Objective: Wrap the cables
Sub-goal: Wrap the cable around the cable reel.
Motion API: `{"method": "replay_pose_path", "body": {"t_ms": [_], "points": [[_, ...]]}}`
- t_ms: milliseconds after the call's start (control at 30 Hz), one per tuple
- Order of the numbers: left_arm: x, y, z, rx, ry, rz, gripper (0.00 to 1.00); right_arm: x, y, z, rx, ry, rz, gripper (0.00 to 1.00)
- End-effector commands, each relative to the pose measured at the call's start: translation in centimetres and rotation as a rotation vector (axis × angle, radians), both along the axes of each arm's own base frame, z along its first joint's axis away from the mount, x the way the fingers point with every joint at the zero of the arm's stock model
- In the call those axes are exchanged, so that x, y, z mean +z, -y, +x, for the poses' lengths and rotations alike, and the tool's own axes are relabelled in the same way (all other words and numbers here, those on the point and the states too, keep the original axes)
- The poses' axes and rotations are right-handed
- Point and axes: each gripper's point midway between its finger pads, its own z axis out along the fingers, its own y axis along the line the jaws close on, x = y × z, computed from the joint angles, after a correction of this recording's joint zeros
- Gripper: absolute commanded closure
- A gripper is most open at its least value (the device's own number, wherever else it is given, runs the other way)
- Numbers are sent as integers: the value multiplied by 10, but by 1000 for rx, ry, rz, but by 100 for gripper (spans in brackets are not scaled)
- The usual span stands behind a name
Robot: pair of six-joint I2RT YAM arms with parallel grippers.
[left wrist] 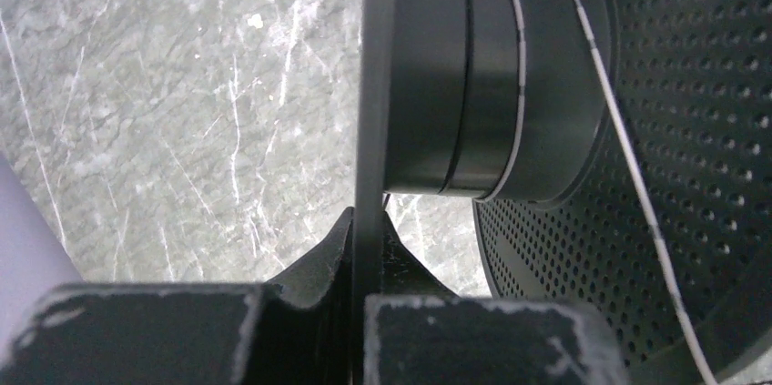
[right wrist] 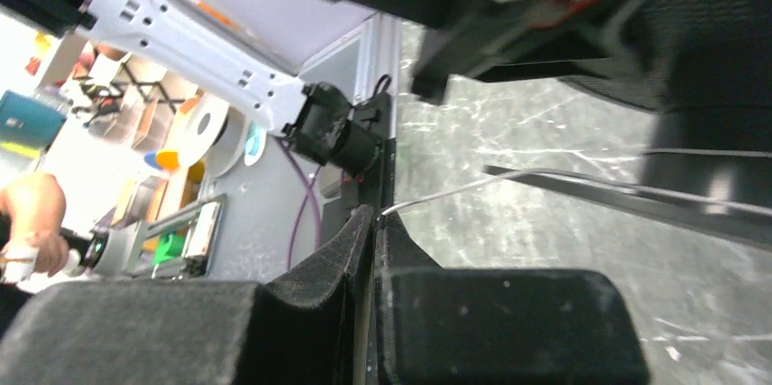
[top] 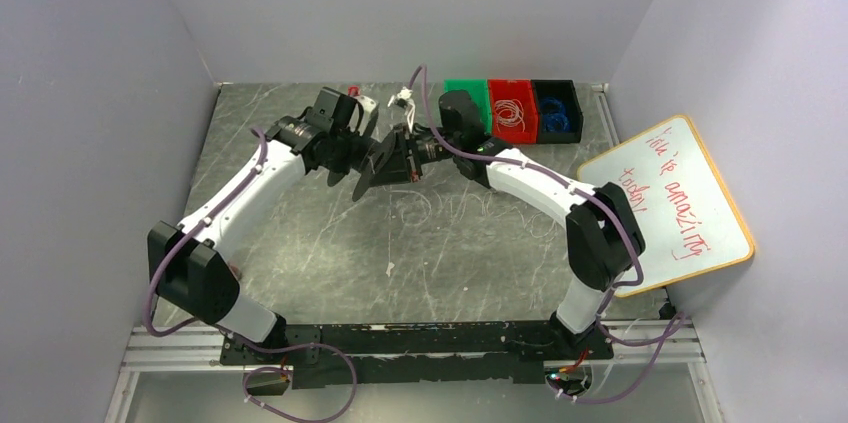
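A black spool with perforated flanges hangs above the table's far middle, between the two grippers. My left gripper is shut on the rim of one flange; the hub carries a few turns of thin white cable. My right gripper is shut on the white cable, which runs taut from its fingertips to the spool at the right. In the top view my left gripper and my right gripper sit on either side of the spool.
Green, red and black bins stand at the back right; the red holds white cable, the black holds blue cable. A whiteboard with red writing leans at the right. Grey walls close the sides.
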Motion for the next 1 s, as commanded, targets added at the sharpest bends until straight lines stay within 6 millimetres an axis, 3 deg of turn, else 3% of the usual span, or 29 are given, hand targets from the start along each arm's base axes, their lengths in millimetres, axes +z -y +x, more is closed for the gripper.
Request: {"method": "replay_pose_path", "body": {"t_ms": [0,167,600,967], "points": [[42,-19,49,236,217,-59,98,31,3,-61,274,8,73,95],[49,-20,52,255,217,-92,98,21,-2,-72,307,22,54,98],[101,-28,59,297,214,-297,98,-23,-13,-85,363,24,-24,97],[136,-56,60,359,224,-467,98,-47,-18,-103,434,19,-70,96]]}}
